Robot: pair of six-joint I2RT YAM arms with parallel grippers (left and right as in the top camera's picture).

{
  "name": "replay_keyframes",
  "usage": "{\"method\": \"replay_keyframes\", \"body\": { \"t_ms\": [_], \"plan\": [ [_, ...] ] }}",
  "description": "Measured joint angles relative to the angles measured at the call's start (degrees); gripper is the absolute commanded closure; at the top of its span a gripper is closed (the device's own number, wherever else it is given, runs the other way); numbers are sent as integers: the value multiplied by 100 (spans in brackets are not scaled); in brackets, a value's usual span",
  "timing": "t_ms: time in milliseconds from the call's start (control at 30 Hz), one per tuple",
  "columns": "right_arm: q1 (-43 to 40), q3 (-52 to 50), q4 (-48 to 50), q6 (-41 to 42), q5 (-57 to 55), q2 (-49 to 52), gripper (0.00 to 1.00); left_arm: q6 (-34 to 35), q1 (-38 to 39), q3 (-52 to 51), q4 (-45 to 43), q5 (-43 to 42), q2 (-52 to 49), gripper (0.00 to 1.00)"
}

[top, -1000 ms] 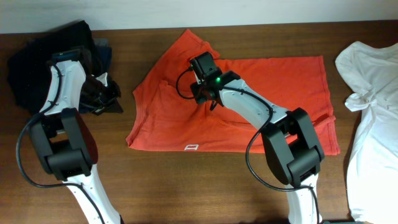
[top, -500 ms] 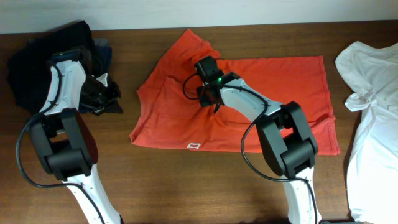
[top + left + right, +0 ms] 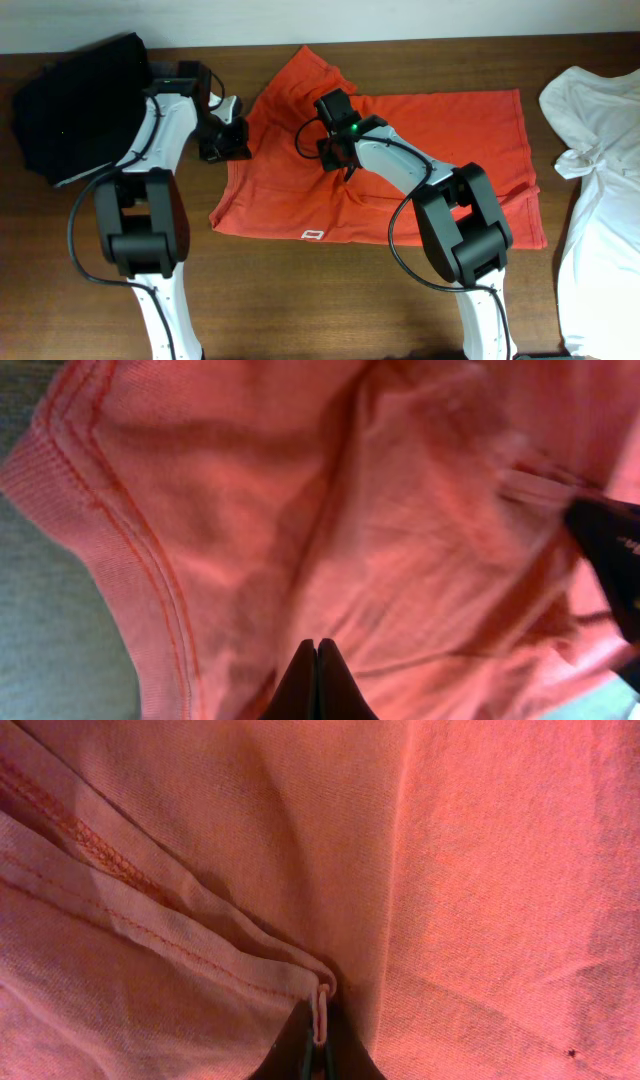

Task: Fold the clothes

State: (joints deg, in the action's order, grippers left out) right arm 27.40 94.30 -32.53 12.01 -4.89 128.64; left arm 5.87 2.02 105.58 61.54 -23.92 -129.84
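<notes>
Pinching T-shirt [image 3: 450, 870] hem, right fingers [image 3: 348, 1058] closed

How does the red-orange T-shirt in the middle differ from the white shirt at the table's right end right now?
The red-orange short-sleeved T-shirt lies spread mostly flat mid-table; the white fabric shirt is bunched and runs off the frame's right edge. The right claw is shut on a hem fold of the red-orange one, and the left claw is shut by its hemmed edge; no claw is near the white one. Both rest on the brown wooden table.
</notes>
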Motion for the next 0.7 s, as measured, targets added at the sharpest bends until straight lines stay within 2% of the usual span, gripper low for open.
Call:
{"method": "replay_keyframes", "body": {
  "t_ms": [67,100,133,167,333,433,500,700],
  "plan": [
    [0,0,0,2,0,0,94,44,-17,0,-35,260,-186,99],
    [0,0,0,2,0,0,88,59,-24,0,-37,433,-282,99],
    [0,0,0,0,0,0,87,63,-26,0,-33,542,-442,99],
    [0,0,9,4,2,0,96,79,-44,13,-35,560,-455,99],
    [0,55,-4,7,146,0,96,448,33,-170,-208,1143,-323,99],
    [0,271,-66,-11,404,-7,90,470,7,-584,-597,1134,-111,99],
    [0,271,-103,7,439,-7,96,470,-26,-623,-610,1134,-90,99],
    [0,278,-275,7,455,-7,95,470,-299,-627,-378,1178,-85,100]
  ]
}}
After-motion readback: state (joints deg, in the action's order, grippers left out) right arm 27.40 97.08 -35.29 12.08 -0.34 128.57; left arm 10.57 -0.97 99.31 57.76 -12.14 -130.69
